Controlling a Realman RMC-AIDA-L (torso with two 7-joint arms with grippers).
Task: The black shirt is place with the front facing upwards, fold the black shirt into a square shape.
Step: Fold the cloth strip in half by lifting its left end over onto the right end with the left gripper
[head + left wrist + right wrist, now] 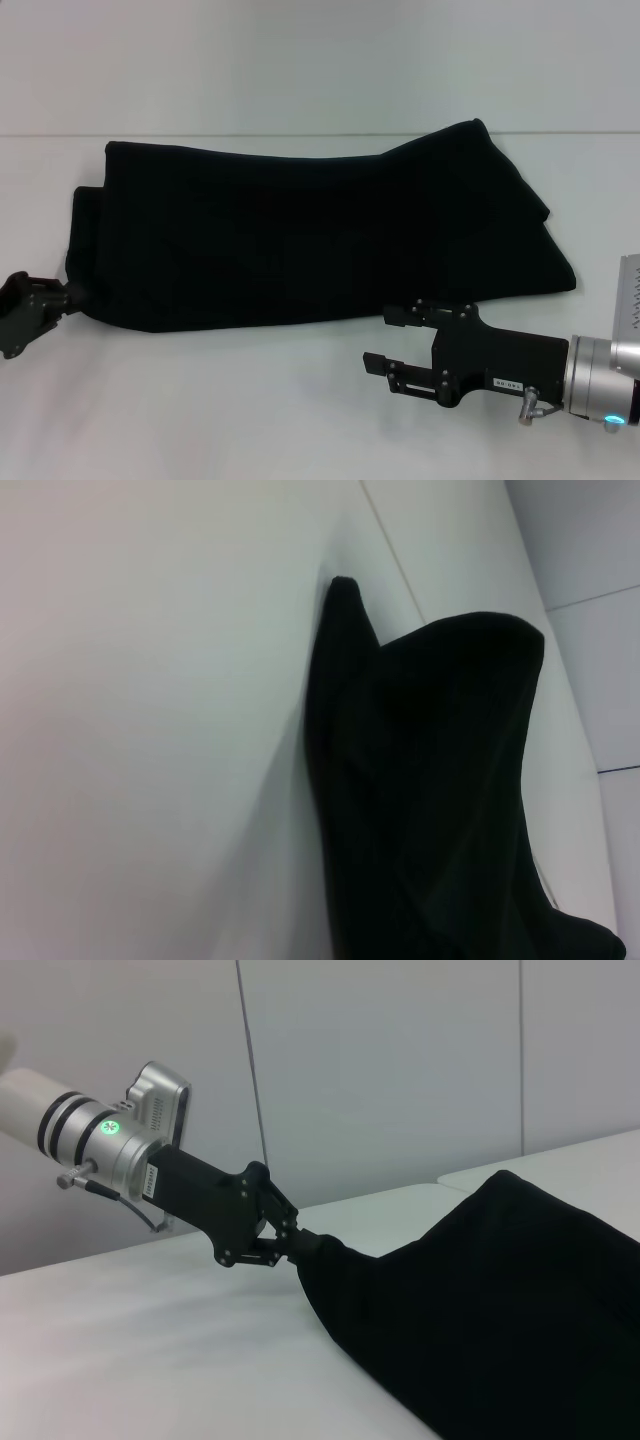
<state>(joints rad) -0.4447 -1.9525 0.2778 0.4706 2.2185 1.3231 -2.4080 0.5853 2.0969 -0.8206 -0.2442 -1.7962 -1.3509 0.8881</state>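
**Left fingers pinched a shirt corner; right fingers hung free**

The fingers (285, 1243) of the left gripper (62, 292) were clenched on a corner of the black shirt (310, 240), the cloth drawn into a narrow tail where they gripped it. In the right wrist view that tail ran straight from the fingertips into the bulk of the shirt, with the left gripper's black body and silver wrist ring behind it (a green light glowed on the ring). In the head view this gripper sat at the left edge of the white tabletop (250, 410), level with the shirt's near left corner.

The right gripper (388, 340) was released, its two fingers parted with nothing between them. It lay low over the bare tabletop just in front of the shirt's near edge, toward the right, pointing left and not touching the cloth.

The black shirt lay across the middle of the tabletop, folded over into a long, wide band running left to right. Its right end rose to a peak at the far side. No lettering showed on the upper face. The left wrist view showed only a dark fold of the shirt against the tabletop.
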